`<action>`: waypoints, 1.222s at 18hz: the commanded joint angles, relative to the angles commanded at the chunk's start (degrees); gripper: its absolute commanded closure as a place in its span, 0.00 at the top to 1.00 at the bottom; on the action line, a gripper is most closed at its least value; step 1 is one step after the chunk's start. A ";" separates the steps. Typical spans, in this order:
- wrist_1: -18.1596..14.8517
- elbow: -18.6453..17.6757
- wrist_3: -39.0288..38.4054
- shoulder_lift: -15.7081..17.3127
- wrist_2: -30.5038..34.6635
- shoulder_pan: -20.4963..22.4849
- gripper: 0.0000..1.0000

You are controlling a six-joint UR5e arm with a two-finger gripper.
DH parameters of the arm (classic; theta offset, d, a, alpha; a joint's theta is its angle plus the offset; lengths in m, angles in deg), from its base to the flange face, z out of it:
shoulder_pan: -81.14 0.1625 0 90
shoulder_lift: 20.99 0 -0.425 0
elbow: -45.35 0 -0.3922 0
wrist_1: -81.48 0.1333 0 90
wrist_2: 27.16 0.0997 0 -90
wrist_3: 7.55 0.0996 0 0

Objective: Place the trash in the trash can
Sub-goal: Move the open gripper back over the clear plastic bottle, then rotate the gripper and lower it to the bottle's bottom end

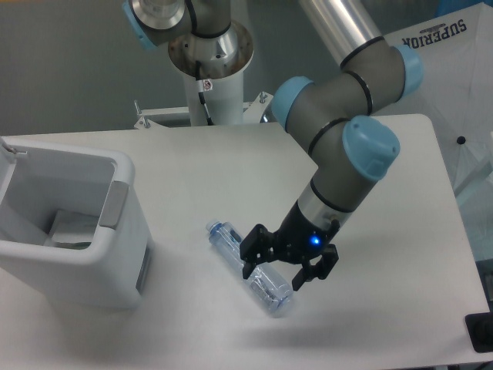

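The crushed clear plastic bottle [229, 241] lies flat on the white table, running diagonally from upper left to lower right. My gripper [273, 277] is over the bottle's lower half, open. I cannot tell whether the fingers touch the plastic. At the left stands the white boxy trash can [115, 165], with a grey panel on its rim. A flat white packet [73, 229] lies inside it.
The arm's base column [209, 81] rises behind the table's far edge. A white sheet with dark lettering [454, 54] hangs at the right. A small black object [479, 332] sits off the table's front right corner.
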 joint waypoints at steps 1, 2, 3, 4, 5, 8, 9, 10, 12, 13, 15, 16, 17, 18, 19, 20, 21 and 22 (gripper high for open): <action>0.08 -0.17 -1.14 -0.35 0.27 -0.09 1.00; 0.09 0.09 -2.28 -0.97 0.27 -0.09 1.00; 0.09 0.35 -3.42 -1.32 0.36 -0.18 1.00; 0.00 0.53 -4.48 -1.76 1.23 -0.18 1.00; 0.00 0.62 -5.71 -1.85 2.89 -0.36 1.00; 0.00 0.62 -10.01 -3.16 6.50 -1.41 1.00; 0.00 0.79 -11.51 -3.87 7.91 -1.67 1.00; -0.09 0.88 -13.17 -4.31 9.40 -1.76 1.00; -0.18 0.71 -15.38 -5.10 11.69 -1.85 1.00; -0.09 0.88 -16.43 -5.54 12.48 -2.11 1.00; 0.09 0.97 -19.24 -6.59 14.33 -2.29 1.00; 0.09 0.97 -20.13 -6.95 15.47 -2.29 1.00; 0.09 0.97 -20.83 -7.38 16.35 -2.29 1.00; 0.35 1.06 -21.36 -7.82 16.71 -2.29 1.00; 0.35 1.14 -21.63 -8.18 16.97 -2.29 1.00; 0.35 1.23 -21.72 -8.27 16.89 -2.29 1.00; 0.35 1.41 -21.80 -8.27 16.80 -2.55 1.00; 0.44 1.50 -22.33 -8.44 16.62 -2.82 1.00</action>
